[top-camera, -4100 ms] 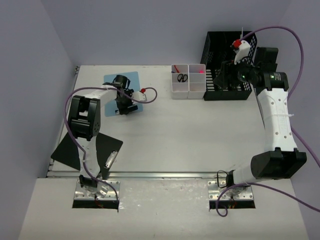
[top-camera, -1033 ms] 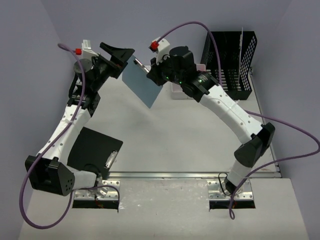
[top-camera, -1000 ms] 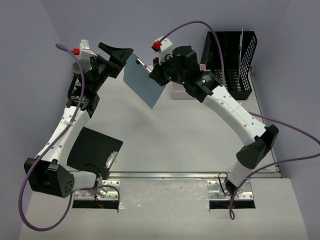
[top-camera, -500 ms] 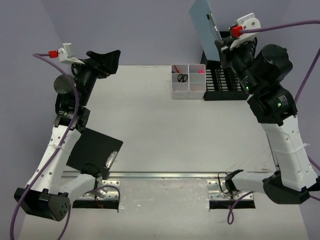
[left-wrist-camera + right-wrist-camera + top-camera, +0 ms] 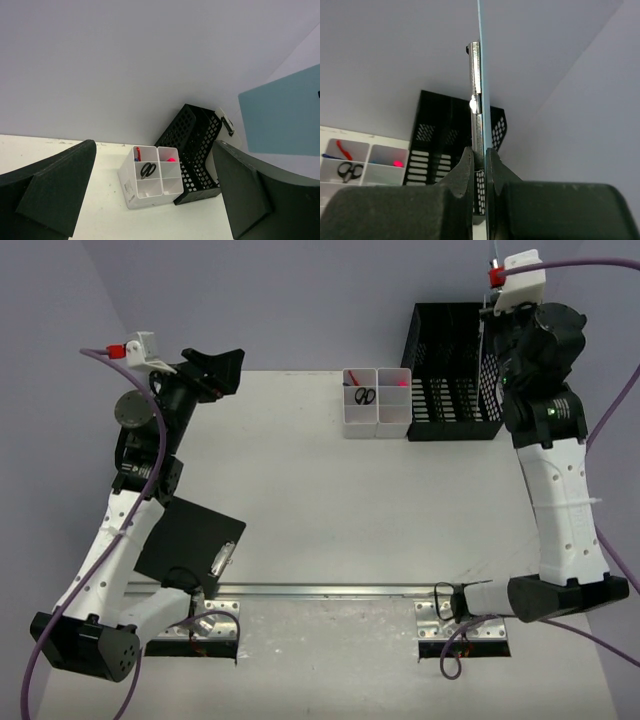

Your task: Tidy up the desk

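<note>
**deskwatcher:** So is the handoff over? A second ago the right arm had the blue clipboard (image 5: 282, 112) up over the far-left part of the desk (image 5: 330, 500), right next to the left gripper (image 5: 212, 368).

**rackfan:** Yeah, big change. The right arm has swung all the way to the far-right corner and now hangs above the black mesh file rack (image 5: 450, 370). The right gripper (image 5: 480, 156) is clamped tight on the clipboard next to its metal clip. Half a second ago the board showed its face to the top camera, and now it's turned edge-on. To me that looks like lining up to drop it into a slot. The left gripper stays behind at the far left, jaws spread wide and holding nothing.

**deskwatcher:** Anything in the way?

**rackfan:** A pale board with a clip (image 5: 222, 115) already stands in the rack, so that slot's taken. I can't tell which slot the blue one is over. The white compartment bins (image 5: 378, 400), with scissors (image 5: 366, 396) in one cell, sit just beside the rack, so there's not much room on that side.

**deskwatcher:** And the desk itself?

**rackfan:** It's the big off-white top under everything, with the metal rail on its near edge. A black clipboard (image 5: 190, 540) lies at the near left, so tidying isn't done.
</note>
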Tool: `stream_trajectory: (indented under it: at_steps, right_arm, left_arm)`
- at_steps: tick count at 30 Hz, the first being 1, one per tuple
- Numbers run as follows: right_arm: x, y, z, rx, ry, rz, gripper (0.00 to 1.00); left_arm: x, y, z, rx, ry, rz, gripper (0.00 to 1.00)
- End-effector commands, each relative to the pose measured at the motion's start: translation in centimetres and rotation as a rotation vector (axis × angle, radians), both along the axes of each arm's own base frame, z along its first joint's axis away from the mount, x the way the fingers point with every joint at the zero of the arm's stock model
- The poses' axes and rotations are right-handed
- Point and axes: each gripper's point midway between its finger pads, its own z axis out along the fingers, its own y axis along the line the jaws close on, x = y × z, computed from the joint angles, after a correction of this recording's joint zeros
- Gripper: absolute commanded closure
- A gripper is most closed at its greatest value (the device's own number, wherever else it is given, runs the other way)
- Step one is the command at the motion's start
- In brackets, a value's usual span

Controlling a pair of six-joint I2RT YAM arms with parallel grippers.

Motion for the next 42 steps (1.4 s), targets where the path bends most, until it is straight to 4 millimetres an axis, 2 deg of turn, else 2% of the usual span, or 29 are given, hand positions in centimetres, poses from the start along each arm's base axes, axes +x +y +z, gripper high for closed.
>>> stream_trajectory:
  at_steps: [1,2,4,5,7,9,12,14,16,19,20,25,28,29,30,32,33,34,36,39,42]
  right_arm:
    - [0.5,-2.6,0.5,0.070,-0.029,-0.028,0.99]
    - [1.1,-3.9,-0.2,0.090,-0.012,-0.052,0.99]
    - [1.8,-4.7,-1.4,0.101,0.015,-0.054,0.99]
    - [2.3,-6.4,-2.1,0.120,0.033,-0.088,0.99]
    - [2.6,-7.1,-2.5,0.136,0.042,-0.085,0.99]
    - [2.3,-7.7,-1.9,0.150,0.016,-0.090,0.99]
    - [1.0,-6.9,0.2,0.138,-0.061,-0.049,0.99]
    - [-0.5,-6.2,1.3,0.115,-0.115,-0.011,0.99]
    - [-2.6,-5.5,3.8,0.087,-0.219,0.023,0.99]
    - [-3.6,-3.9,4.5,0.065,-0.272,0.111,0.99]
    - [-4.5,-3.0,5.4,0.069,-0.315,0.160,0.99]
    - [-6.0,-0.6,6.9,0.106,-0.363,0.293,0.99]
    - [-5.6,0.0,7.0,0.185,-0.329,0.324,0.99]
    - [-6.0,0.1,8.1,0.230,-0.334,0.334,0.99]
    - [-4.7,0.0,6.6,0.267,-0.266,0.326,0.99]
    - [-4.2,0.1,6.6,0.314,-0.237,0.331,0.99]
    - [-2.7,0.0,4.9,0.339,-0.169,0.314,0.99]
    - [-2.5,-0.2,5.2,0.346,-0.164,0.305,0.99]
    - [-0.5,-1.5,3.2,0.350,-0.099,0.233,0.99]
    - [1.3,-3.1,1.4,0.312,-0.052,0.147,0.99]
    - [2.4,-4.1,0.0,0.265,-0.021,0.094,0.99]
  left_arm:
    - [-0.5,0.3,0.8,0.010,-0.045,0.007,0.00]
    - [-0.5,0.3,0.7,0.009,-0.043,0.005,0.00]
    - [-0.4,0.3,0.6,0.012,-0.039,0.004,0.00]
    - [-0.4,0.3,0.6,0.012,-0.040,0.003,0.00]
    - [-0.3,0.3,0.4,0.018,-0.037,0.002,0.00]
    - [-0.4,0.2,0.4,0.018,-0.038,-0.001,0.00]
    - [-0.3,0.1,0.0,0.018,-0.034,-0.004,0.00]
    - [-0.2,-0.1,-0.3,0.017,-0.030,-0.014,0.00]
    - [-0.1,-0.2,-0.6,0.013,-0.024,-0.020,0.00]
    - [-0.1,-0.3,-0.8,0.006,-0.019,-0.029,0.00]
    - [0.0,-0.4,-0.9,0.007,-0.016,-0.030,0.00]
    - [-0.2,-0.4,-0.9,-0.002,-0.017,-0.034,0.00]
    - [-0.3,-0.4,-1.0,0.002,-0.015,-0.035,0.00]
    - [-0.4,-0.4,-0.9,0.003,-0.018,-0.033,0.00]
    - [-0.4,-0.4,-0.9,0.004,-0.019,-0.034,0.00]
    - [-0.4,-0.4,-0.9,0.003,-0.020,-0.034,0.00]
    - [-0.4,-0.4,-0.8,0.001,-0.019,-0.033,0.00]
    - [-0.4,-0.4,-0.8,0.001,-0.021,-0.035,0.00]
    - [-0.4,-0.4,-0.8,0.001,-0.021,-0.033,0.00]
    - [-0.3,-0.4,-0.9,0.001,-0.016,-0.033,0.00]
    - [-0.2,-0.4,-1.0,-0.003,-0.012,-0.035,0.00]
